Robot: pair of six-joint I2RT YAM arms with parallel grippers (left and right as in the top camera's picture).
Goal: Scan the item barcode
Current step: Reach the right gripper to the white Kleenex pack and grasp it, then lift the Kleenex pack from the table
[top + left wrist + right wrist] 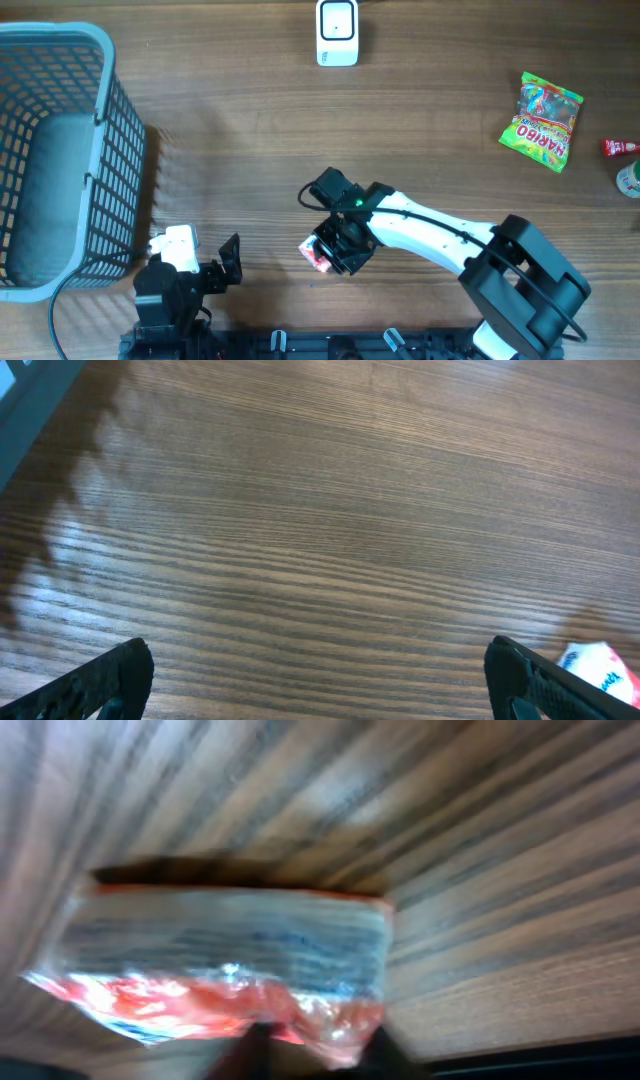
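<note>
One red packet (230, 955), blurred at wrist, right end effector (336, 254) grip unclear overhead, left end effector (318, 668) open.

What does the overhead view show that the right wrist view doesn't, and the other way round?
Only overhead: the blue basket at the left, the white scanner at the far edge, and the Haribo bag at the right. Only right wrist: the small packet close up, with its crinkled red-and-white wrapper, though blurred. Both: that packet and the wooden table it is on.
</note>
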